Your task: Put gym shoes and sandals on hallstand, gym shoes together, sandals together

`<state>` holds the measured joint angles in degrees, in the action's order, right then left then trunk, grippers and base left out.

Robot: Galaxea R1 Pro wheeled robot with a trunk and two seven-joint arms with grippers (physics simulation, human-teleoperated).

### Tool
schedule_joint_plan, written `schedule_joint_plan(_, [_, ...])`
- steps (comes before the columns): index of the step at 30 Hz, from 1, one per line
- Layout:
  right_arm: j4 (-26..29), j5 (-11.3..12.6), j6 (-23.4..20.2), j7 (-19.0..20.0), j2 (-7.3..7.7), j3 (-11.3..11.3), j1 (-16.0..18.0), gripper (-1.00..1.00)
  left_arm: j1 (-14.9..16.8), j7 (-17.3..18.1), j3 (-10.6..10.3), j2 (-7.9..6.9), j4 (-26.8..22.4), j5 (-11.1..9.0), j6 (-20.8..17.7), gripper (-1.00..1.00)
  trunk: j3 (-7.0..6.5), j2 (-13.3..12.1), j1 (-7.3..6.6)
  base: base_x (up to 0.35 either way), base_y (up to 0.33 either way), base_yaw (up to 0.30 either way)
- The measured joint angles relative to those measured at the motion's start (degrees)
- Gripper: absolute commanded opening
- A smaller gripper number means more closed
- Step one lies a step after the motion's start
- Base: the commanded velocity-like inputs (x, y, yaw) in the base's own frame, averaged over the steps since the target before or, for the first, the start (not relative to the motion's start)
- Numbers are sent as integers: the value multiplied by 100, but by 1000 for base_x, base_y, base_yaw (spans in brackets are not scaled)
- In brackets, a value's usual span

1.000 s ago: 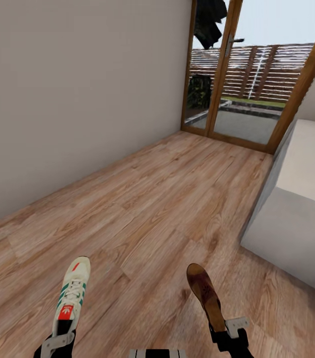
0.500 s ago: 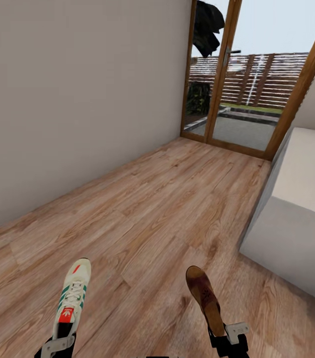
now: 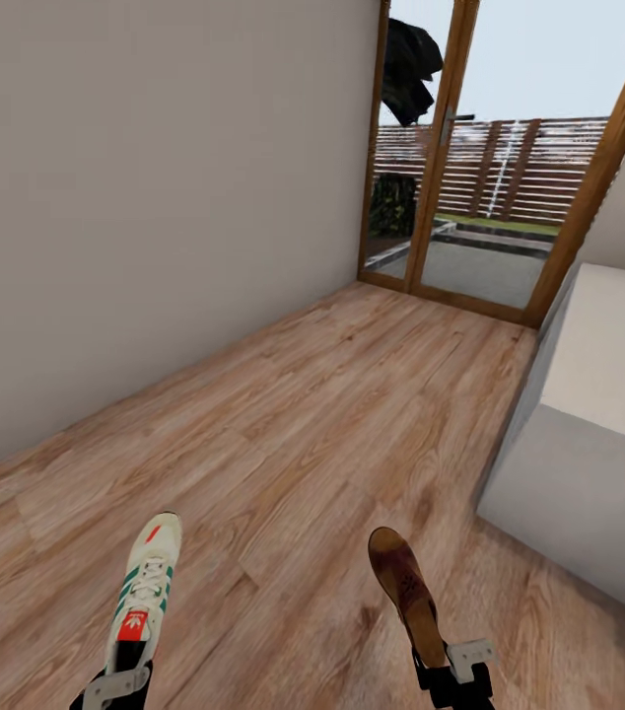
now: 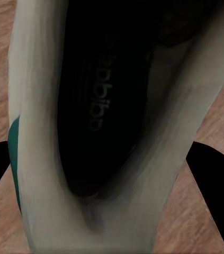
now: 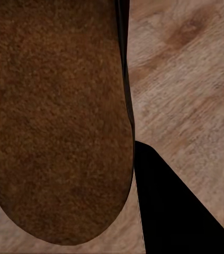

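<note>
Progress: you carry one gym shoe (image 3: 142,597) and one sandal (image 3: 408,592), both lifted off the corridor floor (image 3: 332,414); no shoe lies on the rack so far, I judge.
Left to do: place these two, then bring the other gym shoe and the other sandal.
Left gripper (image 3: 113,682): closed on the gym shoe at its heel end, toe pointing to 12 o'clock.
Right gripper (image 3: 455,663): closed on the sandal at its heel, toe toward 11 o'clock.
Pale grey unit (image 3: 598,434): at your 2 o'clock, beside the floor; whether it is the hallstand, you cannot tell.
</note>
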<state>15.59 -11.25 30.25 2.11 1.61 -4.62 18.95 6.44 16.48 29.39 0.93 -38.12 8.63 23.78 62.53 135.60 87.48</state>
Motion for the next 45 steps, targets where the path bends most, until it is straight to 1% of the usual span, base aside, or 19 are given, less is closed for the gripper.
schedule_joint_plan(6, [-7, -2, -8, 0, -6, 6, 0, -100, -1, 24, 0, 3, 6, 4, -1, -100, -53, 0, 0, 319, 61, 0])
schedule_joint_plan(22, [-5, 1, -9, 0, -9, 8, 0, -100, -1, 31, 0, 9, 6, 13, -2, -100, -196, 0, 0, 303, 167, 0])
schedule_joint_plan(30, [-2, 8, -9, -4, -17, 8, 0, -100, -1, 31, 0, 12, 9, 15, -1, -100, -265, 0, 0, 325, 86, 0])
schedule_joint_plan(45, [-1, -7, -9, -8, -17, 0, -1, -100, 0, 31, 0, 13, 15, 24, 0, -100, -279, 0, 0, 335, 4, 0])
